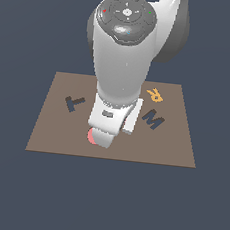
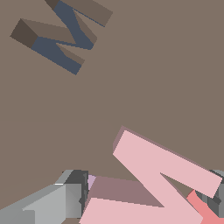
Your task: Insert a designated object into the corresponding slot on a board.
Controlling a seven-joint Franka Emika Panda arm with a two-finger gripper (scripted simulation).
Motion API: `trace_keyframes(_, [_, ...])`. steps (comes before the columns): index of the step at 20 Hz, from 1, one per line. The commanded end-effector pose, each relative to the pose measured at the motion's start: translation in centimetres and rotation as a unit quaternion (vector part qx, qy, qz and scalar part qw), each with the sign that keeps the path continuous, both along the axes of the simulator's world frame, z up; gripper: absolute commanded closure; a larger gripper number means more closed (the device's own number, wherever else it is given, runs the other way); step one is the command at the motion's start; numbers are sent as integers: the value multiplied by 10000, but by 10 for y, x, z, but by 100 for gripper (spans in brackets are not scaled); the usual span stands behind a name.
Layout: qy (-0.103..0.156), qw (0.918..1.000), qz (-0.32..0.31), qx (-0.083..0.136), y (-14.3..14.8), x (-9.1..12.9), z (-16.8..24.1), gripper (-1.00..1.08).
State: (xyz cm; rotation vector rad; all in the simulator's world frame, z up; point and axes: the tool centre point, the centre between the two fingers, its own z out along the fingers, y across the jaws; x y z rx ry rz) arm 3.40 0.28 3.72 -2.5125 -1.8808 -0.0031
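Observation:
The light-pink letter M [image 2: 162,183] fills the near part of the wrist view, sitting between my two fingers. My gripper [image 2: 148,194] is shut on it, with one grey finger [image 2: 70,199] against one side and the other finger [image 2: 217,197] at its far corner. The dark navy M-shaped slot [image 2: 61,37] is recessed in the brown board [image 2: 144,78], well apart from the pink M. In the exterior view the slot [image 1: 153,119] lies toward the exterior view's right on the board [image 1: 50,130]. There the arm hides the pink M and the fingers.
A dark T shape [image 1: 74,103] lies at the exterior view's left and an orange R [image 1: 155,95] beyond the slot. The red disc [image 1: 91,136] shows under the hand; a sliver of the disc [image 2: 199,205] and a lilac piece [image 2: 92,181] peek beside the pink M.

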Motion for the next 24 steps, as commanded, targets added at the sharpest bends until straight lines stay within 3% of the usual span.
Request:
trace_keyframes(1, [-4, 10000, -77, 2, 26, -7, 1, 108])
trace_keyframes(12, [-7, 9995, -316, 10, 108, -24, 3, 108])
trace_keyframes(24, [-6, 9994, -353, 10, 125, -25, 2, 108])
